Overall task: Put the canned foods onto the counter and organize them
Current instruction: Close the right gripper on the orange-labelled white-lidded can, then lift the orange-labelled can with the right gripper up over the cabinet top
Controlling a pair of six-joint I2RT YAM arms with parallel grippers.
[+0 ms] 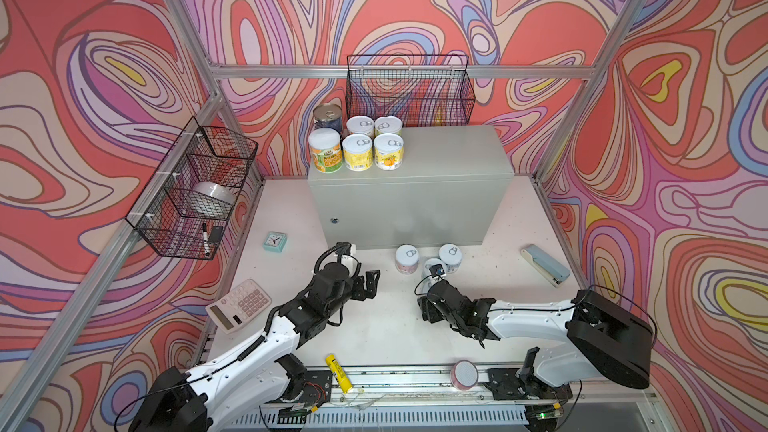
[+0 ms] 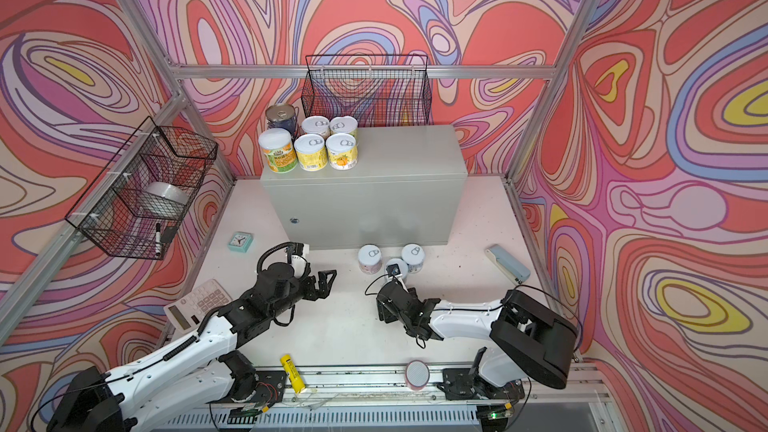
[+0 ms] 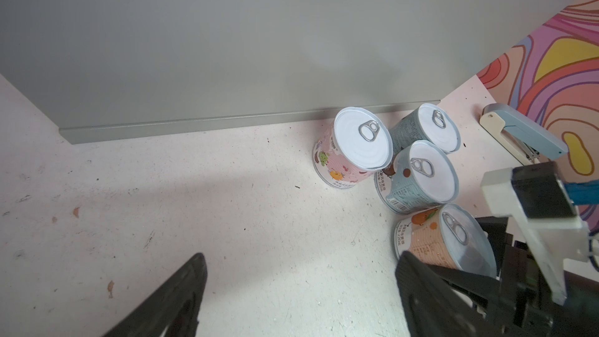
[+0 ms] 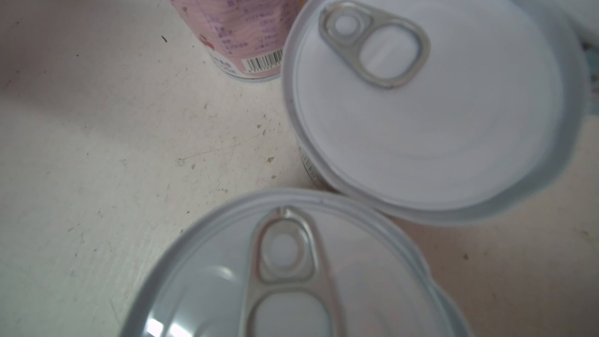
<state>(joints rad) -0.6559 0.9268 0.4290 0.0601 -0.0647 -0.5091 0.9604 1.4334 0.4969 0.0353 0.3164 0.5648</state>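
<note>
Several canned foods [image 1: 360, 153] stand in two rows on the left end of the grey counter [image 1: 457, 151]. On the floor before the counter stand a pink can [image 3: 350, 150], two blue cans [image 3: 428, 128] [image 3: 418, 176] and an orange can [image 3: 447, 241]. My right gripper [image 1: 430, 311] is closed on the orange can, which fills the near edge of the right wrist view [image 4: 291, 270]; its fingers are hidden. In the top views the arm covers that can. My left gripper [image 3: 301, 286] is open over bare floor, left of the cans.
A teal clock [image 1: 274, 241] and a calculator [image 1: 239, 304] lie to the left, a stapler [image 1: 545, 263] to the right. A yellow tube [image 1: 338, 372] and a pink cylinder [image 1: 464, 374] sit by the front rail. Wire baskets [image 1: 409, 91] [image 1: 195, 189] hang on the walls.
</note>
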